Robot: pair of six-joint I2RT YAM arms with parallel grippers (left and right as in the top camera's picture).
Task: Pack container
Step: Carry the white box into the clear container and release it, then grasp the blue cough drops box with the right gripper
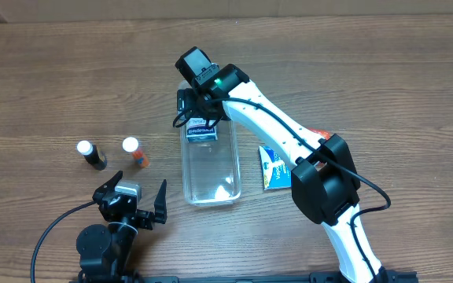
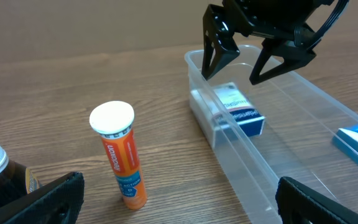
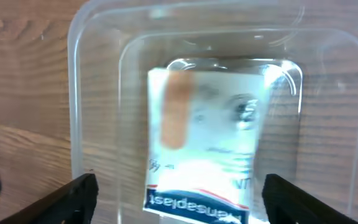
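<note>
The container point(image 1: 211, 174) lies on the wooden table point(image 1: 53, 71) in front of you, its long side running away from the arm bases. It sits between two small bottles on your left and a flat blue-and-white box point(image 1: 272, 167) lying just beside its right wall. Inside it, at the far end, a small blue-and-white carton point(image 2: 238, 109) lies flat on the floor near the end wall, and the rest of the bin looks bare. Your right gripper point(image 2: 233, 74) hangs directly over that carton with its fingers spread wide. Nothing is between them, and the tips are clear of the carton top. Your left gripper point(image 1: 140, 182) sits low near the table edge on the left side, its jaws likewise apart and holding nothing. Ahead of it, an orange tube with a white cap point(image 2: 122, 162) stands upright. A dark bottle with a white cap point(image 1: 93, 155) stands just to the left of the tube, apart from it. Both are well clear of the bin.
</note>
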